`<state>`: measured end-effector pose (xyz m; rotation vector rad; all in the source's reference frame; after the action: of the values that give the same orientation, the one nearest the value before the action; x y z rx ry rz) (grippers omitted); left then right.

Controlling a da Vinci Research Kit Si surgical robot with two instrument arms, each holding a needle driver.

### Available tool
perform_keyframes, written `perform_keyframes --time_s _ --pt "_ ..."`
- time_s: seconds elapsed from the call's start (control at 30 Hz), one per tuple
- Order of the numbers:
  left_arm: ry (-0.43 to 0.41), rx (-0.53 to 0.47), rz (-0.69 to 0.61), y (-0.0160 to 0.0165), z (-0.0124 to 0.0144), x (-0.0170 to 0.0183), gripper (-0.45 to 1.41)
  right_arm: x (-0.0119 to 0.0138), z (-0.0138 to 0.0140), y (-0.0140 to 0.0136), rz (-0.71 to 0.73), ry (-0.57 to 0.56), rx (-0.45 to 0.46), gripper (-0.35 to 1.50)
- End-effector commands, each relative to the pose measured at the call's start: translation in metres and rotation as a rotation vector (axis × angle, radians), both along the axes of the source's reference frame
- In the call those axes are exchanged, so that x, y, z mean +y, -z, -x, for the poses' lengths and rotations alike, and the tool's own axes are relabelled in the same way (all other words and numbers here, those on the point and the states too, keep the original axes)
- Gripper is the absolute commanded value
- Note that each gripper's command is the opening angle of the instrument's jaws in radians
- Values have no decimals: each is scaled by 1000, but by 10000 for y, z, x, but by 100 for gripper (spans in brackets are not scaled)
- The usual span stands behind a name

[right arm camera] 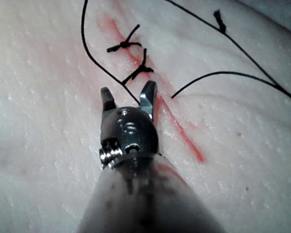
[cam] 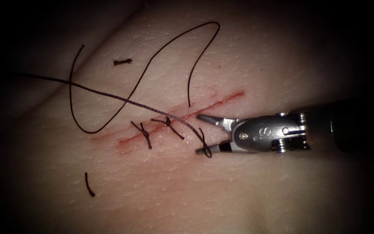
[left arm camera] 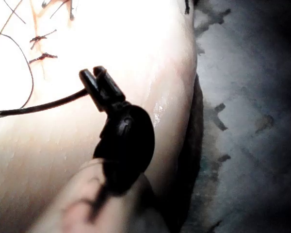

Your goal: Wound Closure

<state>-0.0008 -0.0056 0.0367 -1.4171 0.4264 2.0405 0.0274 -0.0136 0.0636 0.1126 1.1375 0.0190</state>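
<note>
Dark thread (cam: 122, 100), red-lined cut (cam: 221, 100), pale pink tissue (cam: 239, 190).

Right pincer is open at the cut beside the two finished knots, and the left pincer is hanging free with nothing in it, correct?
Not quite. The left pincer is shut on the thread, as the left wrist view shows. The rest stands: the right pincer is open at the cut, next to the two finished knots, holding nothing.

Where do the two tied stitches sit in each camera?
Endoscope: stitches across the cut, left of the open, empty right pincer.
Left wrist: stitches beyond the left pincer, which grips the thread.
Right wrist: stitches just ahead of the right pincer.
Shared landmark: the red cut.
</note>
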Motion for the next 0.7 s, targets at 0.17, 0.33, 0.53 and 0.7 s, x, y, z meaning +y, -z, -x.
perform_keyframes --time_s 0.17,0.33,0.53,0.7 --pt "-1 0 -4 -7 6 -7 -45 -11 0 -5 -6 65 3 -35" --pt "0 1 -4 -13 5 -4 -45 -15 14 0 2 55 -2 -35" --pt "5 6 -1 -30 7 2 -45 -34 27 22 0 62 7 -35" --pt "12 10 7 -60 19 13 -45 -78 27 67 -5 98 19 -35"
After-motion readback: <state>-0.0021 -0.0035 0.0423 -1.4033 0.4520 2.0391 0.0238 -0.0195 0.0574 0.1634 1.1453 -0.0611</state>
